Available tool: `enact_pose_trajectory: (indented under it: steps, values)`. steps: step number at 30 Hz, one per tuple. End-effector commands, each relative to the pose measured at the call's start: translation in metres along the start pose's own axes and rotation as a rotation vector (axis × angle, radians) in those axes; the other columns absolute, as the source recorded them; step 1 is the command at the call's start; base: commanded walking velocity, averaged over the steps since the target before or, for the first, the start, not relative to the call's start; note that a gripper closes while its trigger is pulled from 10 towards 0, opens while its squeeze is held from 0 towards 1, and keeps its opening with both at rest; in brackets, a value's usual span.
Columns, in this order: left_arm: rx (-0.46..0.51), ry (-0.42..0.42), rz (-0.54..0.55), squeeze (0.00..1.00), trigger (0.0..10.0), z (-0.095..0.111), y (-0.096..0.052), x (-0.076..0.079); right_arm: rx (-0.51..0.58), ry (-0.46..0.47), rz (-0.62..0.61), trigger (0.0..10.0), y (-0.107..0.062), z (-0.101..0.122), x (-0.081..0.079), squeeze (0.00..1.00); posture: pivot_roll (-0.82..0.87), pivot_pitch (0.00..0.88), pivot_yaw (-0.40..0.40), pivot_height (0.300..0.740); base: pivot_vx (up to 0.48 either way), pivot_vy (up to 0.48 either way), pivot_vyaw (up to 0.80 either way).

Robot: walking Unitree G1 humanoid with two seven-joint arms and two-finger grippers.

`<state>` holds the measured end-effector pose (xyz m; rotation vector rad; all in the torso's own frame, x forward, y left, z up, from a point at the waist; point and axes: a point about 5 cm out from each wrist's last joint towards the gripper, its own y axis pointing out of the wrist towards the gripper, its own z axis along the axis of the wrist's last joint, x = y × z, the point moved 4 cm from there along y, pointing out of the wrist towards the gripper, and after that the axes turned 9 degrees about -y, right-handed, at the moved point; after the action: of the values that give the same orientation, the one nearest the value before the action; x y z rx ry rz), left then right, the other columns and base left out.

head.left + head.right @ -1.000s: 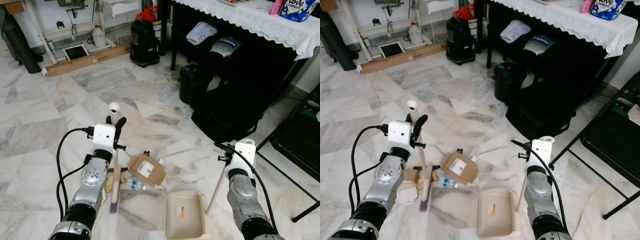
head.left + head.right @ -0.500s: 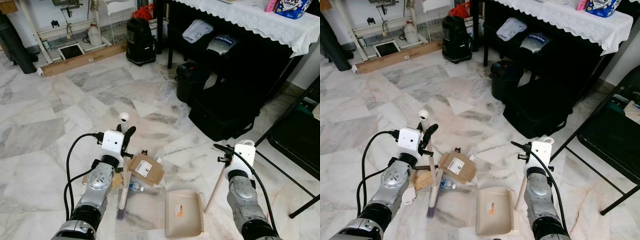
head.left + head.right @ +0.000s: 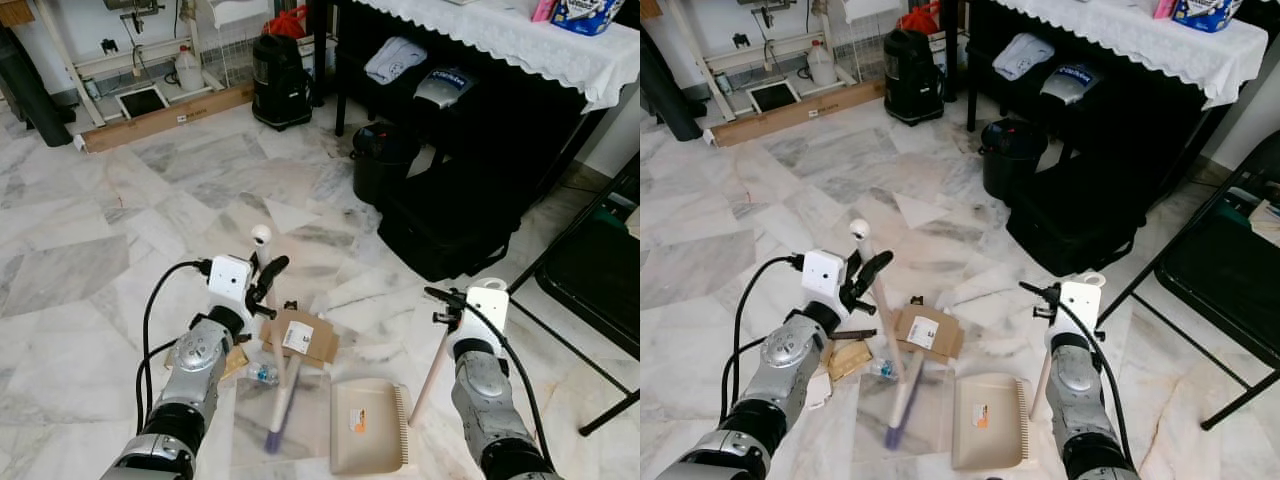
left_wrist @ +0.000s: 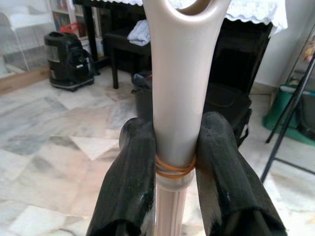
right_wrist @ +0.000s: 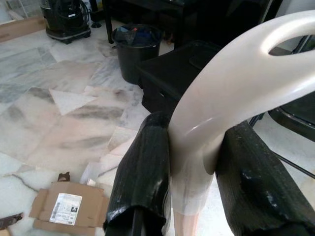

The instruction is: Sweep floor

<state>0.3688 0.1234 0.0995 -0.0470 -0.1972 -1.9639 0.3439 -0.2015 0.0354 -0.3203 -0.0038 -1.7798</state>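
The broom (image 3: 278, 385) is clamped near its handle's top by the left gripper (image 4: 174, 162), bristles beside the flattened cardboard (image 3: 300, 338). The dustpan (image 3: 368, 427) handle is gripped by the right gripper (image 5: 189, 177), its tray flat on the marble floor (image 3: 100, 250).

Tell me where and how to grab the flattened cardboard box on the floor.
Grip the cardboard box by a free edge, probably its far one, coming from above. It lies flat on the marble floor, so only an edge offers a pinch; the broom crosses its near side.
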Motion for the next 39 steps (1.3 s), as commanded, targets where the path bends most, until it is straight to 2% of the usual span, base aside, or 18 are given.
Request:
enact_pose_trajectory:
  steps: [1, 6, 7, 9, 11, 15, 19, 22, 25, 28, 31, 39]
  values:
    - [0.042, -0.007, -0.007, 0.00, 10.0, 0.011, 0.003, -0.001, -0.019, -0.009, 0.013, 10.0, -0.002, -0.005, -0.004, 0.00, -0.07, 0.085, -0.013, 0.740, 0.000, 0.000, 0.00]
    - [0.078, 0.023, 0.011, 0.00, 10.0, 0.021, 0.003, -0.006, -0.019, -0.009, 0.016, 10.0, -0.002, -0.005, -0.005, 0.00, -0.07, 0.085, -0.013, 0.740, 0.000, 0.000, 0.00]
    - [0.116, 0.045, 0.018, 0.00, 10.0, 0.031, 0.003, -0.008, -0.020, -0.009, 0.017, 10.0, -0.002, -0.005, -0.005, 0.00, -0.07, 0.081, -0.013, 0.740, 0.000, 0.000, 0.00]
    - [0.142, 0.060, 0.022, 0.00, 10.0, 0.039, 0.003, -0.009, -0.020, -0.008, 0.018, 10.0, -0.002, -0.005, -0.006, 0.00, -0.07, 0.081, -0.013, 0.740, 0.000, 0.000, 0.00]
    - [0.142, 0.060, 0.022, 0.00, 10.0, 0.039, 0.003, -0.009, -0.020, -0.008, 0.018, 10.0, -0.002, -0.005, -0.006, 0.00, -0.07, 0.081, -0.013, 0.740, 0.000, 0.000, 0.00]
    - [0.246, 0.177, 0.005, 0.00, 10.0, 0.079, 0.001, -0.013, -0.019, -0.007, 0.024, 10.0, -0.002, -0.005, -0.007, 0.00, -0.06, 0.090, -0.016, 0.740, 0.000, 0.000, 0.00]
    - [0.276, 0.237, 0.004, 0.00, 10.0, 0.090, -0.001, -0.014, -0.019, -0.005, 0.028, 10.0, -0.002, -0.004, -0.008, 0.00, -0.06, 0.094, -0.016, 0.740, 0.000, 0.000, 0.00]
    - [0.272, 0.255, 0.020, 0.00, 10.0, 0.089, -0.002, -0.018, -0.018, -0.005, 0.029, 10.0, -0.002, -0.004, -0.009, 0.00, -0.06, 0.094, -0.016, 0.740, 0.000, 0.000, 0.00]
    - [0.245, 0.294, 0.032, 0.00, 10.0, 0.080, -0.004, -0.019, -0.015, -0.005, 0.031, 10.0, -0.002, -0.003, -0.010, 0.00, -0.06, 0.096, -0.018, 0.740, 0.000, 0.000, 0.00]
    - [0.204, 0.334, 0.026, 0.00, 10.0, 0.068, -0.005, -0.016, -0.014, -0.005, 0.029, 10.0, -0.002, -0.003, -0.009, 0.00, -0.06, 0.101, -0.020, 0.740, 0.000, 0.000, 0.00]
    - [0.149, 0.417, -0.009, 0.00, 10.0, 0.053, -0.007, -0.009, -0.014, -0.006, 0.028, 10.0, -0.002, -0.003, -0.008, 0.00, -0.06, 0.103, -0.020, 0.740, 0.000, 0.000, 0.00]
    - [0.078, 0.446, 0.022, 0.00, 10.0, 0.027, -0.019, -0.013, -0.010, -0.002, 0.026, 10.0, -0.002, -0.003, -0.007, 0.00, -0.07, 0.107, -0.019, 0.740, 0.000, 0.000, 0.00]
